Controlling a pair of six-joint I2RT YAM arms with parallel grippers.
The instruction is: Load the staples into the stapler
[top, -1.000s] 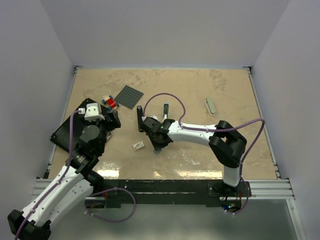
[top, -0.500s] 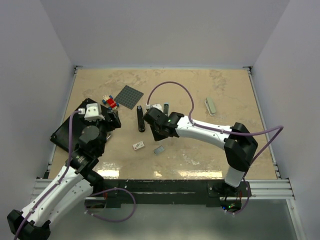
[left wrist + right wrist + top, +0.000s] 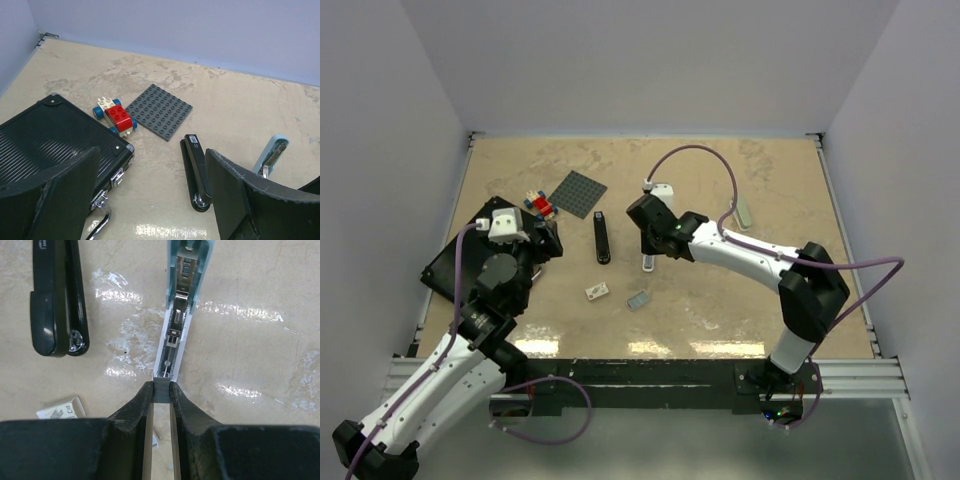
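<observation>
Well left of the black stapler (image 3: 602, 238), the left claw (image 3: 150, 165) hangs with its jaws spread wide and holds nothing, above one black case (image 3: 45, 135). One toy car (image 3: 114, 114) and one grey baseplate (image 3: 159, 110) lie to the stapler's far left. One white box (image 3: 597, 291) sits near its near end, and one grey-blue block (image 3: 638, 299), likely more staples, lies near-right of it. Just right of the black stapler and roughly parallel to it lies the pale blue stapler (image 3: 182, 285), opened, with its rail bare. The right claw (image 3: 161, 390) is clamped on a small ribbed grey staple strip (image 3: 161, 387) at the rail's near end. From there the rail's long axis runs straight away from the fingertips, so the load looks like a push forward along that line. The right arm is plainly the nearer. One pale oblong thing (image 3: 744, 212) lies well right; I cannot tell what it is. So there are two staplers for certain, and two arms.
</observation>
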